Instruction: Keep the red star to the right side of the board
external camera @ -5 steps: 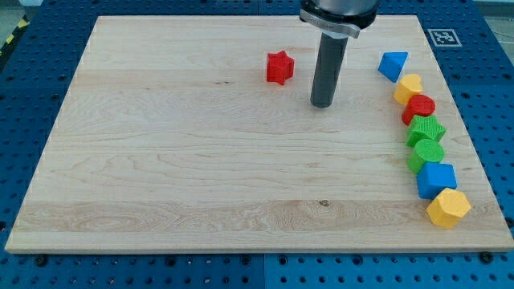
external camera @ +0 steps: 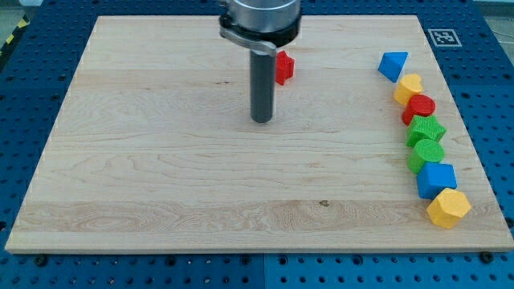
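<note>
The red star (external camera: 284, 67) lies on the wooden board (external camera: 161, 177) near the view's top, a little right of centre; the rod hides its left part. My tip (external camera: 262, 120) rests on the board below and slightly left of the star, about a block's width from it. The rod rises straight up to the arm's grey collar (external camera: 260, 20) at the view's top.
Along the board's right edge runs a curved line of blocks: a blue triangle (external camera: 392, 64), a yellow heart (external camera: 409, 86), a red cylinder (external camera: 419, 107), two green blocks (external camera: 425, 129) (external camera: 426, 152), a blue block (external camera: 436, 178) and a yellow hexagon (external camera: 448, 208).
My tip has moved to the view's left and slightly down, from the right of the red star to its lower left. No block has moved.
</note>
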Robot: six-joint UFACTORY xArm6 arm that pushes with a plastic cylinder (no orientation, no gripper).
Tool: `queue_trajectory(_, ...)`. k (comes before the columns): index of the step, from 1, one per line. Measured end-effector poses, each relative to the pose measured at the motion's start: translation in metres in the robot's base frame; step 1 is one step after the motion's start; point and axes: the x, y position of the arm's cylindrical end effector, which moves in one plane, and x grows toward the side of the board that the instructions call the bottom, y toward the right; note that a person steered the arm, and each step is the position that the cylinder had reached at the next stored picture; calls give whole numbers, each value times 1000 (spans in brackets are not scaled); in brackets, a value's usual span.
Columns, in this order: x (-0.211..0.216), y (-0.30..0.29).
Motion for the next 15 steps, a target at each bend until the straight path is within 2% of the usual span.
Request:
queue_trajectory(3, -112, 19)
queue_trajectory(4, -113, 47)
queue_trajectory(6, -72, 54)
queue_trajectory(8, -83, 102)
queue_trajectory(12, -97, 103)
queue_trajectory(13, -107, 120)
queue_trajectory(15, -104, 123)
